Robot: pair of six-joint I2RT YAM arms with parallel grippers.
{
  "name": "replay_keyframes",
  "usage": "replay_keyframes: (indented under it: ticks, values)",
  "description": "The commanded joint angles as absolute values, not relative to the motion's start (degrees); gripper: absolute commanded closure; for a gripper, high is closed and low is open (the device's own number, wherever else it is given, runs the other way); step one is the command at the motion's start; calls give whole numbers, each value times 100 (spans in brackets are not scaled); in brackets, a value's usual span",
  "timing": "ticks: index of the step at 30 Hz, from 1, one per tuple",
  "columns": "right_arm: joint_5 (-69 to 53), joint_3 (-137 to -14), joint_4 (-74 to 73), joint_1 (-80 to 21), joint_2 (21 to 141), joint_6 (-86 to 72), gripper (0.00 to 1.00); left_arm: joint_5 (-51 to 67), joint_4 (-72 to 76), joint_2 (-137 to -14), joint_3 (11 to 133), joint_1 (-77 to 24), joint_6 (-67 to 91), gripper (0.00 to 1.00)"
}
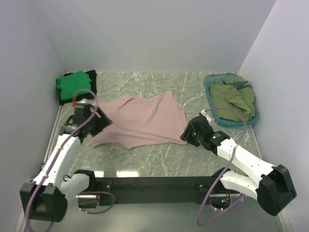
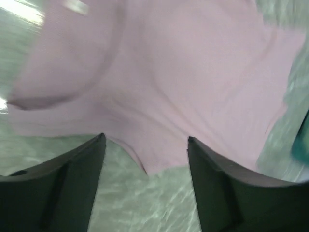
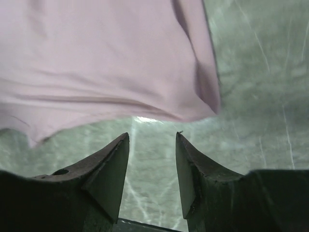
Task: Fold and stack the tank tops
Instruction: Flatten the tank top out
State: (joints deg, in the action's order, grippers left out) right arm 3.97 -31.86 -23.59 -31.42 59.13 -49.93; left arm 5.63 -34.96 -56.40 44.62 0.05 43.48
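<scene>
Marble counter [image 1: 164, 162] carries the dusty pink tank top [image 1: 140, 123], spread flat at its middle. Both arms reach in from the near edge: left claw [image 1: 100, 120] raised at the top's left side, right claw [image 1: 187, 134] at its right side, each spread and empty.

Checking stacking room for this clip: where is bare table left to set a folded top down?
Free: the far strip of table between the green top and basket, behind the pink tank top; also the near strip between it and the base rail. Crowded: both far corners.
</scene>
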Motion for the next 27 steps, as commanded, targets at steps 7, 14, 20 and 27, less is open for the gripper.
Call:
replay_keyframes:
  ticks: [7, 14, 20, 27]
  values:
    - [1380, -4166, -2303, -3199, 6441, -4351, 49, -657, -3173, -6617, 4192, -3127, 5387, 37]
    - [1336, -4289, -2013, -3199, 7303, -4157, 50, -1344, -3304, -7672, 4684, -4121, 5519, 42]
    - [1415, -4192, -2013, -3199, 7392, -4113, 50, -1942, -3550, -8112, 4719, -4473, 5888, 41]
    - [1371, -4122, -1907, -3147, 7594, -4104, 50, -2197, -3752, -8498, 4737, -4676, 6055, 55]
